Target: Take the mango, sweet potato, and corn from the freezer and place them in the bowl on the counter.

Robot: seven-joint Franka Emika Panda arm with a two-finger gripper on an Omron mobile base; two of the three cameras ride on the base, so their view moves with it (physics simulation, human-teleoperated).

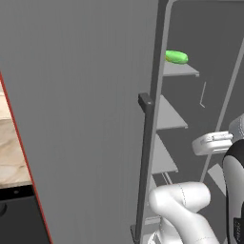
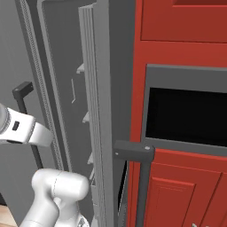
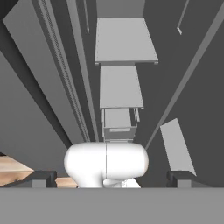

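The freezer [image 1: 209, 43] stands with its grey door [image 1: 86, 119] swung open, and its grey inner shelves [image 3: 124, 41] show. A glossy green oval piece of food [image 1: 176, 57] lies on an upper shelf; whether it is the mango or the corn I cannot tell. The sweet potato and the bowl are out of view. My gripper [image 3: 111, 179] is open and holds nothing, its dark fingertips [image 3: 43, 178] wide apart. It points down along the stack of bare shelves inside the freezer. A strip of the marbled counter [image 1: 12, 152] shows at the far left.
The door's vertical bar handle [image 1: 145, 143] stands close to my arm [image 1: 186, 205]. Red cabinets [image 2: 186, 190] with a black recess [image 2: 186, 117] flank the freezer on the right. Another dark bar handle [image 2: 133, 153] juts out beside them. A black appliance front [image 1: 19, 214] sits under the counter.
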